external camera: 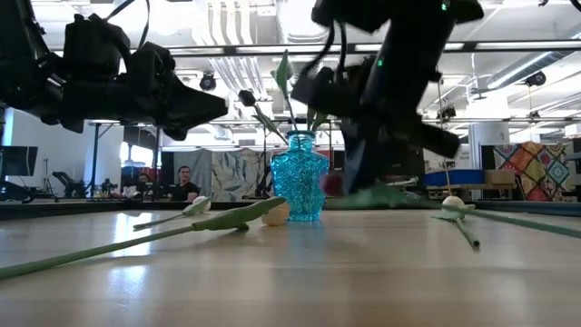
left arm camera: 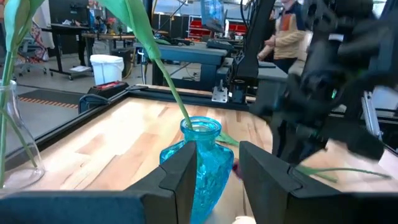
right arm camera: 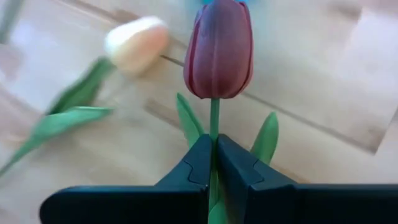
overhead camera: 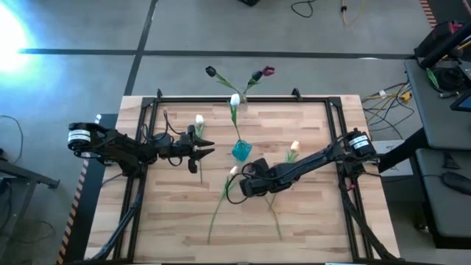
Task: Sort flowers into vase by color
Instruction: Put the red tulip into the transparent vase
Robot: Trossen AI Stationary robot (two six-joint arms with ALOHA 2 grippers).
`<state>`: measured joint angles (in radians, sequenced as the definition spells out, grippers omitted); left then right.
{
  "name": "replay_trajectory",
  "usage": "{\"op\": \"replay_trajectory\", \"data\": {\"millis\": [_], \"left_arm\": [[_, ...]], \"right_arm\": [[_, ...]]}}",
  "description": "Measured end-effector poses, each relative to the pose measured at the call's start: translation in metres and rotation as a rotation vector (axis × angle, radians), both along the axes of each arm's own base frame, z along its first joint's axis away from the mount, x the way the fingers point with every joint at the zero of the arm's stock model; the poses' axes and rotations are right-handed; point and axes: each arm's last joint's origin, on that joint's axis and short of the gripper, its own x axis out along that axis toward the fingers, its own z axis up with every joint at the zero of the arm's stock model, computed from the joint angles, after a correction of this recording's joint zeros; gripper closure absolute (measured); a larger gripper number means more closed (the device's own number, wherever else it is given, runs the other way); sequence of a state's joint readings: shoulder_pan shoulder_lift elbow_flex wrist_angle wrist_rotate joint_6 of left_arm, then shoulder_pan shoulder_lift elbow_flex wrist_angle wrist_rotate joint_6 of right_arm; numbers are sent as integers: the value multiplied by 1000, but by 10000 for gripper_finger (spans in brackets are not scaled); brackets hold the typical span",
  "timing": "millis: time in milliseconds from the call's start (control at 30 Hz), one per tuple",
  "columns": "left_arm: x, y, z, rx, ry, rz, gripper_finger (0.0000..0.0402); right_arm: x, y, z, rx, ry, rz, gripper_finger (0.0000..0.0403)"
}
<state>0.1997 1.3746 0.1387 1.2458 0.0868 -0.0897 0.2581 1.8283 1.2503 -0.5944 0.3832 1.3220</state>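
A blue glass vase (external camera: 300, 177) holding stems is seen on the counter (external camera: 300, 282). 2 pale tulips (external camera: 227, 218) are laid beside it; a third (external camera: 463, 213) lies apart.

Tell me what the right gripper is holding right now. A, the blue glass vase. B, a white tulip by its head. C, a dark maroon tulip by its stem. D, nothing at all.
C: in the right wrist view the right gripper is shut on the green stem just below the maroon tulip, whose head stands up above the fingers, while a peach-cream tulip lies loose on the table beside it.
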Motion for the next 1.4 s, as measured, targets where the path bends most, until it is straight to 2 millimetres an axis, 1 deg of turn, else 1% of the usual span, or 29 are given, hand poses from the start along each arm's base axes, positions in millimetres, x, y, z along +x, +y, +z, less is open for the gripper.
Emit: {"op": "replay_trajectory", "data": {"millis": [133, 333, 400, 500, 733, 933, 1033, 1133, 1300, 1400], "left_arm": [[-4, -1, -4, -19, 14, 2, 294], [-10, -2, -10, -44, 29, 40, 294], [-10, -2, -9, -36, 16, 45, 294], [-10, -2, -6, -34, -11, 45, 294], [-11, -2, 0, -39, -75, 43, 294], [-5, 0, 9, -28, -119, 45, 294], [-1, 4, 13, -13, -139, 60, 294], [1, 11, 17, -15, -157, 93, 301], [1, 27, 23, -13, -180, 162, 328], [1, 36, 27, -3, -193, 175, 344]], "right_arm": [[-6, -3, 30, -89, -54, 85, 390], [-25, -13, 84, -295, -129, 230, 390], [-32, -19, 102, -382, -149, 280, 390], [-41, -30, 124, -514, -150, 333, 390], [-47, -61, 172, -728, -263, 474, 390], [-45, -97, 201, -863, -433, 636, 390], [-45, -119, 210, -937, -493, 692, 391], [-45, -141, 217, -1022, -544, 711, 391], [-52, -177, 234, -1174, -673, 705, 391], [-57, -198, 241, -1268, -728, 691, 391]]}}
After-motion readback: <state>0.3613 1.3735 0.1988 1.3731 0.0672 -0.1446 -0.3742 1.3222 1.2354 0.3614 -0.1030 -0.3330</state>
